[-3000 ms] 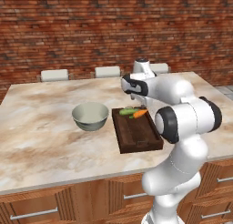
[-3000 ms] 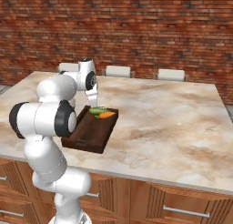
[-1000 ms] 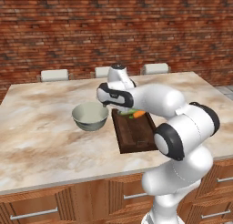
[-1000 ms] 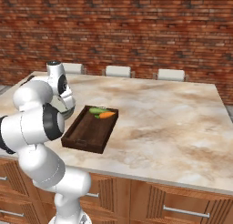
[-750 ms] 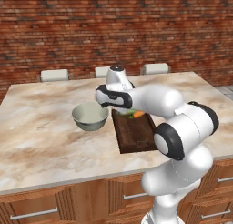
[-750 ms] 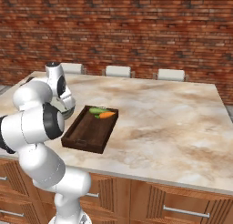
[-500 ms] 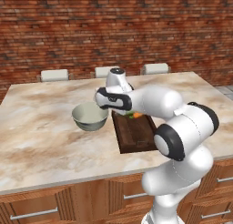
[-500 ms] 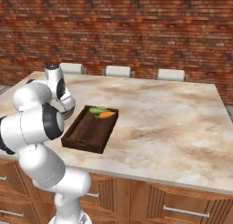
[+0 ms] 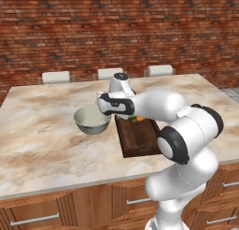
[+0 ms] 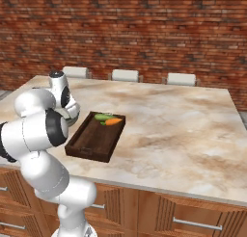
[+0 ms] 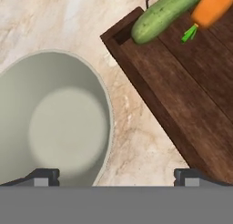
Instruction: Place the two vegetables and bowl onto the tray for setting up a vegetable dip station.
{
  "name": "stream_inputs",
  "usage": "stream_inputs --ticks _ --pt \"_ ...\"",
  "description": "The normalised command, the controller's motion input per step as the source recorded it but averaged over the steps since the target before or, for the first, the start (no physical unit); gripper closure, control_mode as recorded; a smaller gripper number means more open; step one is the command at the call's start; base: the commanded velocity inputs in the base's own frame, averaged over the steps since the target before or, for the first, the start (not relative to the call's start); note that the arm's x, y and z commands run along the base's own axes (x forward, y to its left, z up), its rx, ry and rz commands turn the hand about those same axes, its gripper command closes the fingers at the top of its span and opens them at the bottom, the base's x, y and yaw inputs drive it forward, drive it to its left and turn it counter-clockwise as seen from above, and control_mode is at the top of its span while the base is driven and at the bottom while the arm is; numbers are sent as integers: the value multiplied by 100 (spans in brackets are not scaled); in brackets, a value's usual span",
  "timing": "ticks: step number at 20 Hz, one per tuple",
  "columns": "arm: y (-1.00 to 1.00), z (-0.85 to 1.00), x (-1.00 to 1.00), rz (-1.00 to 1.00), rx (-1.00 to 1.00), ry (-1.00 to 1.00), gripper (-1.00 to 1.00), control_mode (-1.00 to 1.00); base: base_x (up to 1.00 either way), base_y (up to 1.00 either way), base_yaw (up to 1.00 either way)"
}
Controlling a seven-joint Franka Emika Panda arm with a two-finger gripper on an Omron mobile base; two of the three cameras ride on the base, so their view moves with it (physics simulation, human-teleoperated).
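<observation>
The pale grey-green bowl (image 9: pixel 91 120) stands on the marble counter just left of the dark wooden tray (image 9: pixel 140 142). In the hand view the bowl (image 11: pixel 50 123) lies at the left and the tray (image 11: pixel 191 95) at the right. The green cucumber (image 11: pixel 166 11) and orange carrot (image 11: pixel 211 7) lie at the tray's far end, also seen as cucumber (image 10: pixel 102 117) and carrot (image 10: pixel 114 121). My gripper (image 11: pixel 116 177) is open and empty, pointing down above the bowl's right rim, one fingertip (image 11: pixel 43 175) over the bowl's inside, the other over the tray's edge. The gripper (image 9: pixel 108 116) hangs between bowl and tray.
Three white chair backs (image 9: pixel 110 73) stand behind the counter's far edge, below a brick wall. Bare marble counter (image 10: pixel 183 130) stretches to the right of the tray and to the left of the bowl. Wooden drawers run under the counter's front edge.
The hand has swung left from above the tray's far end to over the bowl's right rim, and edged slightly lower in the last second. Vegetables, tray and bowl have not moved.
</observation>
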Motion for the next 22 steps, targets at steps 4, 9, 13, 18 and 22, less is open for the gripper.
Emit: stream_inputs --ticks 4,9,13,18,22 --pt "0 -9 14 0 0 -1 -100 -100 0 0 0" --pt "8 -6 15 0 0 0 -100 -100 0 0 0" --pt "14 -8 20 0 0 0 -100 -100 0 0 0" --pt "17 -7 14 0 0 0 -100 -100 0 0 0" --pt "3 -5 0 0 0 0 -100 -100 0 0 0"
